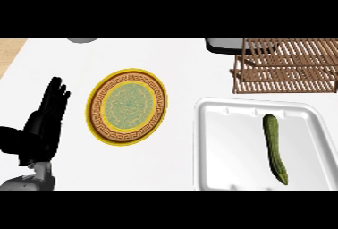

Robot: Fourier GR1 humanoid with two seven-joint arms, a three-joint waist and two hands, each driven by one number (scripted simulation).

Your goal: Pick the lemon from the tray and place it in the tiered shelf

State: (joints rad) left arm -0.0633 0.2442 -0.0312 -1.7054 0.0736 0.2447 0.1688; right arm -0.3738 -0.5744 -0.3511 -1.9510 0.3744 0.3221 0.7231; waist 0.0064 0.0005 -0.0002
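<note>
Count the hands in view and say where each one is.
1: the left hand, open with fingers up, near the view's left edge beside the plate. The right hand is out of view.

bright even light, faint soft shadows, no glare on white counter [178,67]

My left hand [45,120] rests open at the left edge of the white counter [178,67], fingers up. Just to its right lies a patterned plate [127,106], flat and low. Bare counter runs between the plate and the white tray [218,147] at lower right, a clear lane upward. A long green vegetable [274,147] lies along the tray's right half; its left half is bare. The wooden tiered shelf [287,65] stands beyond the tray at upper right, its slats open from above, a grey object [224,44] just beside its left end.
</note>
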